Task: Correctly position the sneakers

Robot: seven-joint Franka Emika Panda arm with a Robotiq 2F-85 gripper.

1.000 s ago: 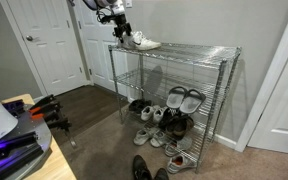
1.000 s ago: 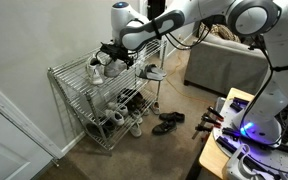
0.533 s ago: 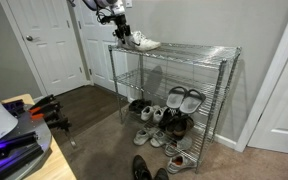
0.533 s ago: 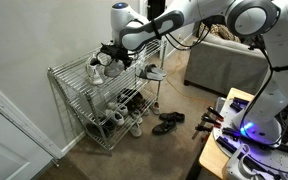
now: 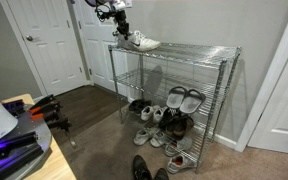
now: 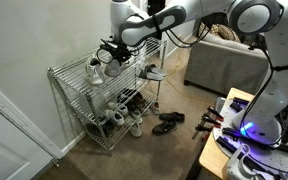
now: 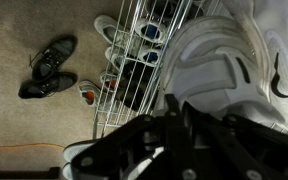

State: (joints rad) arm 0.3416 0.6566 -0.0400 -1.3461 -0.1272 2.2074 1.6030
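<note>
While the sneakers (image 5: 142, 42) are lying on the top tier of the wire rack (image 5: 199, 50), the gripper (image 5: 121, 24) is hanging right above them at the rack's corner, w/ the pair sitting just beneath and slightly to one side of it. In both exterior views the white uppers are showing directly under the fingers; the other angle is putting the sneakers (image 6: 101, 68) just below the gripper (image 6: 112, 52), near the shelf edge. In the wrist view one sneaker (image 7: 224, 70) is filling the frame right in front of the gripper (image 7: 174, 125), pale upper and sole showing, pic blurred. The jaws are nearly together, but whether they are closing on a shoe, can't tell: the fingers are reading as a dark blur, and the ext. views are too small to settle it.

Further out, the rack (image 7: 144, 55) wires are running past the gripper in the wrist view, w/ more shoes showing through on the lower tiers. Grey slip-ons (image 5: 184, 98) are sitting well below the gripper on a lower shelf. Black shoes (image 7: 49, 70) are lying on the carpet, far below and off to the side of the gripper, apart from the rack; they are also showing at (image 6: 167, 123).
</note>
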